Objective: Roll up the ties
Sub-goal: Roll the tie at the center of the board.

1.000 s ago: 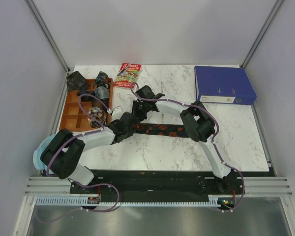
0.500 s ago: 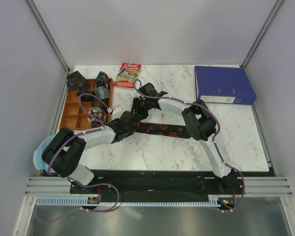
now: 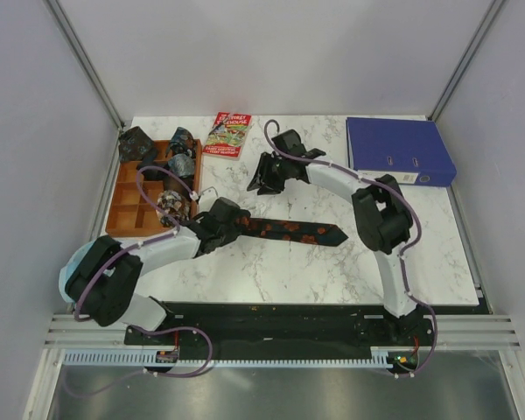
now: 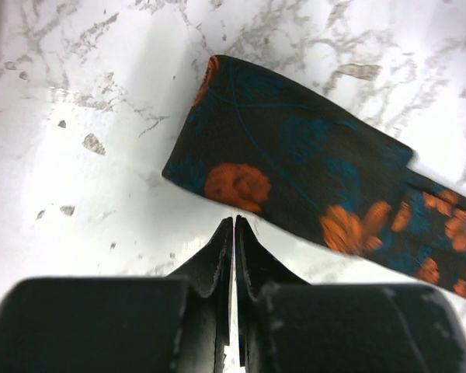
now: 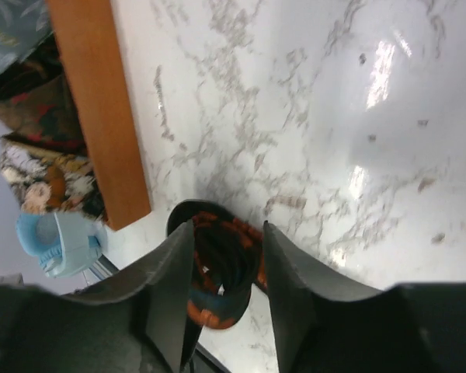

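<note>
One long tie (image 3: 289,231) lies on the counter (image 3: 315,276), left fingers (image 4: 216,260) clenched empty at its tray-side end, right fingers (image 5: 171,287) spread empty beyond, with at least four rolled ties (image 3: 182,164) at one tray (image 3: 127,197), one booklet (image 3: 229,133) and one binder (image 3: 398,149).

Two arms, white and black.
The left arm (image 3: 162,248) and right arm (image 3: 332,179) are showing white shells between black joints; purple cables (image 3: 140,184) are looping along them; the left gripper (image 4: 234,221) and right gripper (image 5: 227,227) are carrying matte black fingers.
</note>
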Controlling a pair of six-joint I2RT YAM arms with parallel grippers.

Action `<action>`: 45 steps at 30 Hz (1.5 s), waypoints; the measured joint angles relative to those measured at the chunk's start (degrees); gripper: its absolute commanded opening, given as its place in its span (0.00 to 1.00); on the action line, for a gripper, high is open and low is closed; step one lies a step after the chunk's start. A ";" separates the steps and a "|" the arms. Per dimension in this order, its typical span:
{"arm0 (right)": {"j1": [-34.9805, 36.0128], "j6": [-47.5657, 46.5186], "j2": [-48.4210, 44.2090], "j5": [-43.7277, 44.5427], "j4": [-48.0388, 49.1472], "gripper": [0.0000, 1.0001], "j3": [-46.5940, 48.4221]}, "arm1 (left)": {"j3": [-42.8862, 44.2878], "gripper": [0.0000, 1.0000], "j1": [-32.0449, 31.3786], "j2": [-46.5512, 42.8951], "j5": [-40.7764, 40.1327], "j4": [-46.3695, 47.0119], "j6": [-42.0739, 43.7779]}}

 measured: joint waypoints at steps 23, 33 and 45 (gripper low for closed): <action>10.56 4.98 -10.43 4.59 6.27 0.00 -12.37 | -0.15 0.33 1.97 -23.32 0.33 -13.62 7.06; 9.97 4.85 -10.14 6.34 7.96 0.00 -17.99 | -0.20 0.43 3.61 -22.88 1.88 -13.46 9.57; 6.69 4.07 -10.64 5.20 11.52 0.00 -24.41 | -0.20 0.66 6.88 -15.39 11.41 -5.81 16.09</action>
